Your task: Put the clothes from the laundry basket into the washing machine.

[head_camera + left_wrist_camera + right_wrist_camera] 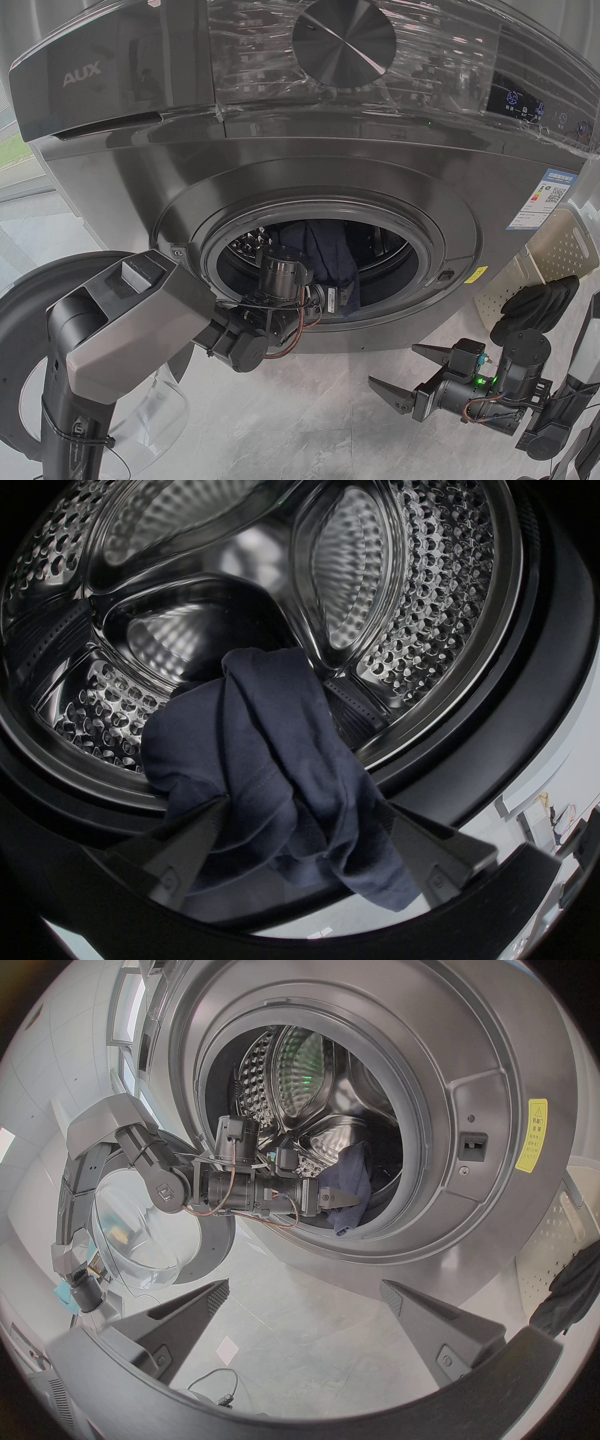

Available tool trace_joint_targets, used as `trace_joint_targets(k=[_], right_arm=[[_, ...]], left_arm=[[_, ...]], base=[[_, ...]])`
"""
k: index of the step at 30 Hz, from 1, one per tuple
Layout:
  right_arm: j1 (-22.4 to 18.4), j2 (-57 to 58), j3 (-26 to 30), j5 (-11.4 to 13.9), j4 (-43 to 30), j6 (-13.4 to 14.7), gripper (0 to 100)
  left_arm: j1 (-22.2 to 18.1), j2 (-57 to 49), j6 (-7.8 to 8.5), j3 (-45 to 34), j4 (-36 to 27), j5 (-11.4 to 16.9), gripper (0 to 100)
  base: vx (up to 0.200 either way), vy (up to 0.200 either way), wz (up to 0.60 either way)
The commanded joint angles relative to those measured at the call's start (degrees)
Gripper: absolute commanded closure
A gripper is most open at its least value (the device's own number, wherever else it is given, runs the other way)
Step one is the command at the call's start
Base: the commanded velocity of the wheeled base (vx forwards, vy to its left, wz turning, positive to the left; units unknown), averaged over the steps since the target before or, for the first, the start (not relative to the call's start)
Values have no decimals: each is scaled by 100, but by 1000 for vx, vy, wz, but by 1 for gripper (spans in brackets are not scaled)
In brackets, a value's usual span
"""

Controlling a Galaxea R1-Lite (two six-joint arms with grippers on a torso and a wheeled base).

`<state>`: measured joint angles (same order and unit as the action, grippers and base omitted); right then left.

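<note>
Both hands are open, the left hand (301, 802) around a dark blue cloth (262, 730) in the washing machine (350, 169) hole (right hand (394, 364) low outside).

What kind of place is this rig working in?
Probably a laundry area, maybe a test mock-up: a front-loading washer with its door swung open, a perforated basket beside it with dark clothes over its rim, and a pale tiled floor.

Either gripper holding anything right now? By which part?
Neither. The left gripper is open around the bunched end of the dark navy cloth garment; the right gripper is open, empty.
</note>
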<state>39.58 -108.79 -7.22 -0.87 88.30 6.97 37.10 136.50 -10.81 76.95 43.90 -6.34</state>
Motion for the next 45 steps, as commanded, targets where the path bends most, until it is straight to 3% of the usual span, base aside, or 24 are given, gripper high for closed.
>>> trace_joint_targets(k=[1,9,16,22,30,39,40,45], right_arm=[[-3,7,-8,-1,3,-3,0],[6,16,-17,-1,3,-3,0],[6,7,-25,-1,3,-3,0],[41,7,-25,-1,3,6,0],[32,-11,-25,7,3,6,0],[41,-28,-25,7,3,6,0],[32,-28,-17,7,3,6,0],[32,-20,-8,7,3,6,0]], left_arm=[[-9,272,62,48,-22,27,100],[-9,474,18,646,154,10,100],[-141,632,-351,2052,620,-192,100],[-238,1037,-351,2861,646,-465,100],[-326,1503,-343,3714,602,-588,100],[-299,1529,-343,3764,435,-588,100],[-299,1529,-343,3764,435,-588,0],[-273,1511,-351,3764,435,-597,0]], base=[[0,0,0],[0,0,0],[0,0,0],[0,0,0],[0,0,0],[0,0,0],[0,0,0],[0,0,0]])
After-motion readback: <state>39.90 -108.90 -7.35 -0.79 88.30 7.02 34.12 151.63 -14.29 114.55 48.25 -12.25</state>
